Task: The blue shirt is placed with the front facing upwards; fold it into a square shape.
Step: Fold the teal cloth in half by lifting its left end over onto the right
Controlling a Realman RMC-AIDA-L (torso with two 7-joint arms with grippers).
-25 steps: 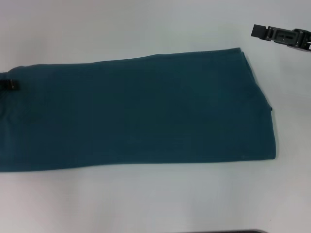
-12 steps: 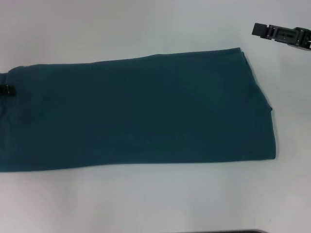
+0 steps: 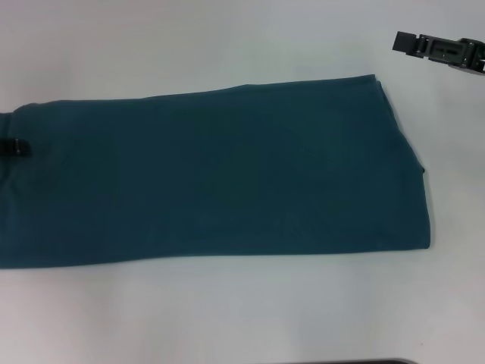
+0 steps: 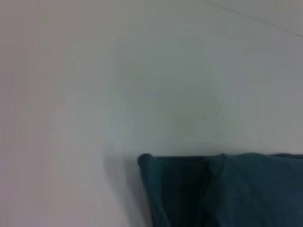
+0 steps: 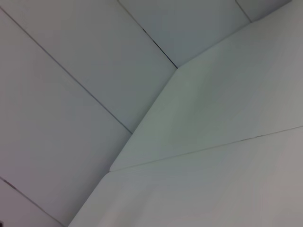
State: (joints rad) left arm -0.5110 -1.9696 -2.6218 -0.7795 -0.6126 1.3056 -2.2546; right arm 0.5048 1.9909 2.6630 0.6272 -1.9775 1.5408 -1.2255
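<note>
Blue shirt point(image 3: 220, 171): 1 long folded band, plain side up, lettering hidden, its left end cut off at the head view's edge. Lies flat on white table point(image 3: 227, 38).

My left pincer point(image 3: 15, 146): only a tip visible over the shirt's left end; open or shut unreadable.

My right pincer point(image 3: 439, 51): off the shirt's far right corner, apart from cloth; open or shut unreadable.

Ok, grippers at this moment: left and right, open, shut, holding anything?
Left gripper: at the blue shirt's left end, only a tip in view, holding nothing; open or shut cannot be told.
Right gripper: above the table beyond the shirt's far right corner, holding nothing; open or shut cannot be told.
</note>
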